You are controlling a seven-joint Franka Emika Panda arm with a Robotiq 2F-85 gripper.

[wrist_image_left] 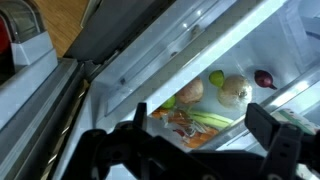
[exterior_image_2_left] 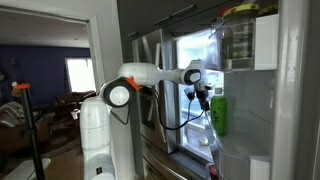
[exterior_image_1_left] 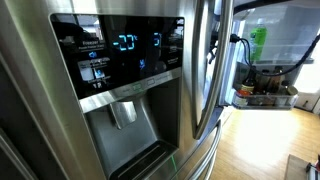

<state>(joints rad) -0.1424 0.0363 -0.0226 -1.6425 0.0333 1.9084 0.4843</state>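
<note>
My gripper (wrist_image_left: 200, 120) is open and empty. Its two dark fingers frame the lower part of the wrist view. Between and beyond them lies a clear fridge drawer (wrist_image_left: 250, 105) holding vegetables: a pale onion (wrist_image_left: 233, 90), a brownish round one (wrist_image_left: 191, 92), a green fruit (wrist_image_left: 217, 77), a dark red one (wrist_image_left: 264, 77), celery stalks (wrist_image_left: 210, 119) and carrots (wrist_image_left: 180, 128). In an exterior view the white arm (exterior_image_2_left: 150, 75) reaches into the lit, open fridge (exterior_image_2_left: 195, 50), with the gripper (exterior_image_2_left: 203, 95) hanging beside a green bottle (exterior_image_2_left: 218, 115). The gripper touches nothing.
A stainless fridge door with a dark display and water dispenser (exterior_image_1_left: 125, 110) fills an exterior view, with its long handle (exterior_image_1_left: 205, 70). The open door's shelves (exterior_image_2_left: 245, 45) hold jars. The white fridge frame (wrist_image_left: 170, 50) runs diagonally in the wrist view. Beyond the fridge are a wooden floor (exterior_image_1_left: 265, 140) and a tripod (exterior_image_2_left: 30, 130).
</note>
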